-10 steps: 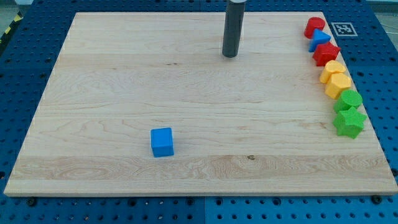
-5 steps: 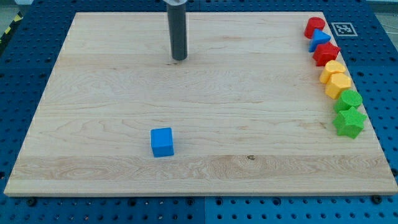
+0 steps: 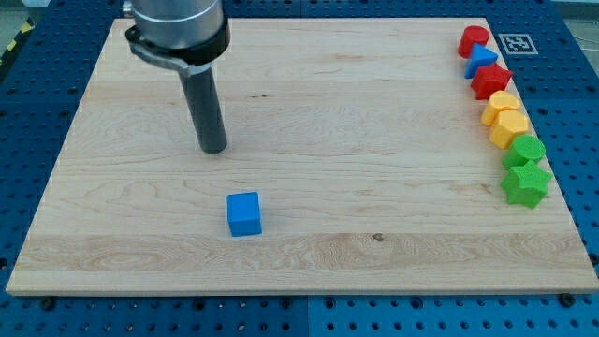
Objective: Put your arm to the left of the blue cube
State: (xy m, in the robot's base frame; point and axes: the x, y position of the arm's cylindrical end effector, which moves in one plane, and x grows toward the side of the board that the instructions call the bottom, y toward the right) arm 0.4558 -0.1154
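Observation:
The blue cube point(image 3: 244, 214) sits on the wooden board point(image 3: 374, 187), left of centre toward the view's bottom. My tip point(image 3: 214, 149) rests on the board above the cube and slightly to its left, with a clear gap between them. The dark rod rises from the tip to the arm's grey end at the view's top left.
A column of blocks runs down the board's right edge: a red block point(image 3: 474, 39), a blue triangle point(image 3: 482, 58), a red star point(image 3: 490, 80), two yellow blocks point(image 3: 503, 105) point(image 3: 510, 127), a green block point(image 3: 527, 150) and a green star point(image 3: 525, 183).
My tip has moved from the view's top centre leftward and down toward the blue cube. No block has moved.

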